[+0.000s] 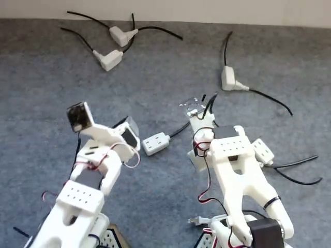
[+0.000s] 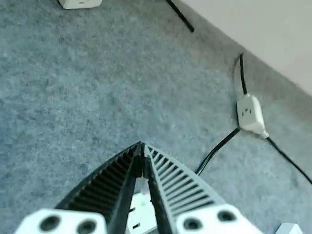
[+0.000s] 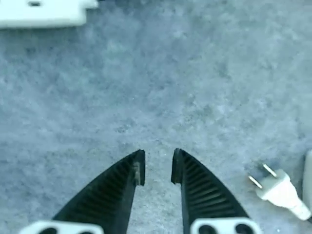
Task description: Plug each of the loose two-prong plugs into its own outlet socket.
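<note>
The left claw (image 2: 142, 152) is being held clenched on nothing, above a white outlet socket (image 2: 140, 212) lying on the grey carpet (image 2: 73, 97). The right claw (image 3: 158, 166) is being held slightly parted and empty, with a loose two-prong plug (image 3: 274, 188) lying just beside it. Farther off, a corded socket (image 2: 250, 113) is lying.

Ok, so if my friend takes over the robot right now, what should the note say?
Left gripper: shut.
Right gripper: open, empty.
A loose plug lies beside the right gripper. One socket lies near the left gripper; another socket lies farther out.
Done: three plugs are in sockets at the back.
Left: grab the plug and push it into a socket, then do any other loose plugs.
</note>
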{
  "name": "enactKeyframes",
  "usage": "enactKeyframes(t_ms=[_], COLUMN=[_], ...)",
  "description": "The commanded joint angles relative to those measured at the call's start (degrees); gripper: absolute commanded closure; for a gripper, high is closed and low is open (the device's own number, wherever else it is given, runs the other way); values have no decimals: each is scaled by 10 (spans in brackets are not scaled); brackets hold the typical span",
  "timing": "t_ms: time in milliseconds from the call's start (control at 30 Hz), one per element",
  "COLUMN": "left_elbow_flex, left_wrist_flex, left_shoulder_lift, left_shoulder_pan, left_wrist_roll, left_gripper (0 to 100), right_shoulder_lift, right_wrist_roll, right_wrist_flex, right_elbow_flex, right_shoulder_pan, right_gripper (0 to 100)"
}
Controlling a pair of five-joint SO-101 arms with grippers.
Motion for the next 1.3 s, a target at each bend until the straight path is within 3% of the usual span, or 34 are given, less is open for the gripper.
enactKeyframes(t_ms=[0, 200, 367, 467, 567, 733, 867, 1033, 1267], left_elbow_flex=[-93, -180, -235, -251, -252, -252, -253, -253, -254], left_wrist_flex=[40, 223, 353, 414, 435, 489, 512, 517, 515], left_shoulder_lift=[106, 126, 126, 131, 131, 131, 130, 131, 131], left_shoulder_pan=[57, 176, 223, 260, 306, 415, 468, 477, 480], left_wrist_roll=[-85, -246, -271, -278, -278, -280, -360, -422, -460], left_gripper=[993, 993, 992, 992, 973, 803, 796, 793, 793], right_shoulder_lift=[-2, -2, -2, -2, -2, -2, -1, 38, 222], right_wrist_roll=[-16, 52, 73, 72, 72, 70, 69, 72, 88], right_wrist_flex=[-3, 53, 80, 82, 80, 80, 80, 79, 84], right_elbow_flex=[-39, -71, -98, -100, -97, -95, -95, -115, -260], right_shoulder_pan=[65, 181, 242, 262, 270, 273, 291, 364, 476], right_gripper=[896, 896, 889, 832, 813, 813, 813, 813, 813])
